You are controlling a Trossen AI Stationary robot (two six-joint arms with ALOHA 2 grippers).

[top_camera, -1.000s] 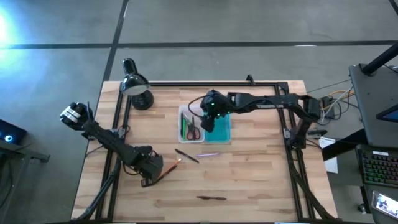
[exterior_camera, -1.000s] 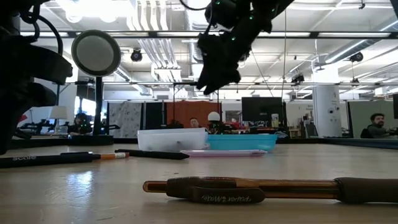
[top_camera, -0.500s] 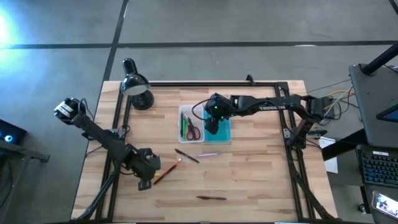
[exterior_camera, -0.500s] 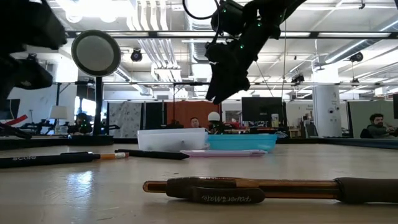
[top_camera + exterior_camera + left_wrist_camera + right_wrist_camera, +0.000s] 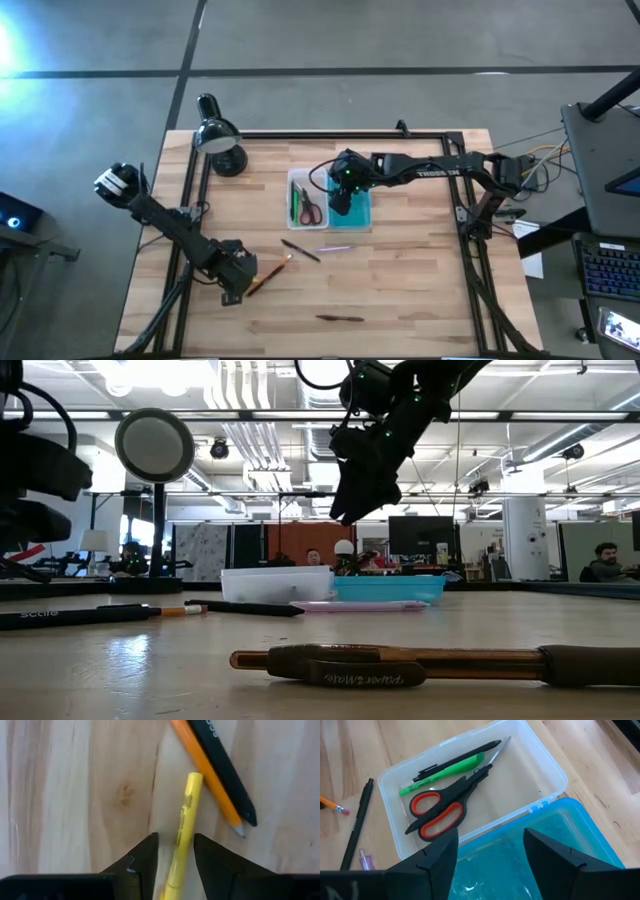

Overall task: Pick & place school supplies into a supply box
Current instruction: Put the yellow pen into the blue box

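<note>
The box (image 5: pixel 470 795) held four things: scissors (image 5: pixel 440 810), a green pen (image 5: pixel 447 772), two black pens (image 5: pixel 465 756). Only the left wrist view showed the left gripper (image 5: pixel 174 865) open around a yellow pen (image 5: pixel 182 830). The right gripper (image 5: pixel 490 857) hung open over the box.

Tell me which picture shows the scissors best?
The right wrist view: the scissors lie large and clear in the clear tray, red handles and closed blades showing, beside a green pen. The high view shows them as a small scissors shape. The low view hides them behind the tray wall; the left wrist view misses them.
</note>
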